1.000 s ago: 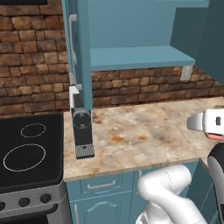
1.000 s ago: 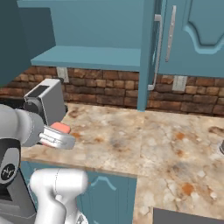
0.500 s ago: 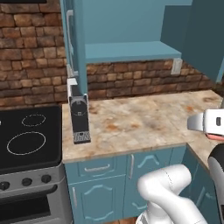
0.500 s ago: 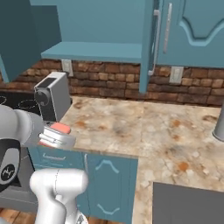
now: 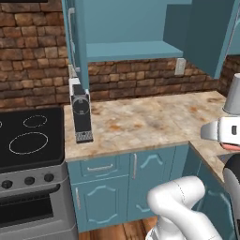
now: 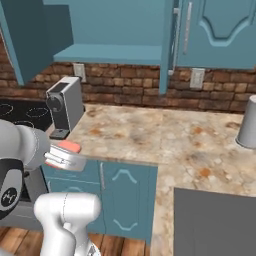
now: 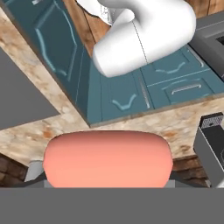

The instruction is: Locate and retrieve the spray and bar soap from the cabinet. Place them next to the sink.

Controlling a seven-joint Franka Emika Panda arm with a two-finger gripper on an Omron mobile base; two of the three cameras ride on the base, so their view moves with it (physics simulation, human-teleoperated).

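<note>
We see the tool (image 6: 62, 156) at the left middle of the right base view, closed on the bar soap (image 6: 66, 146), whose salmon edge shows above the grey fingers. In the hand view the bar soap (image 7: 108, 158) spans the lower middle of the frame, clamped from both sides. In the left base view the tool (image 5: 225, 138) sits at the right edge with a sliver of the soap under it. Behind it lies the marbled surface (image 6: 165, 137), and the dark sink (image 6: 215, 220) takes the lower right corner of the right base view. The open cabinet (image 5: 129, 49) hangs at the top with its shelf bare. A coffee machine (image 5: 80, 110) stands on the surface beside the stove (image 5: 28, 140). A grey canister (image 6: 248, 122) stands at the right edge.
</note>
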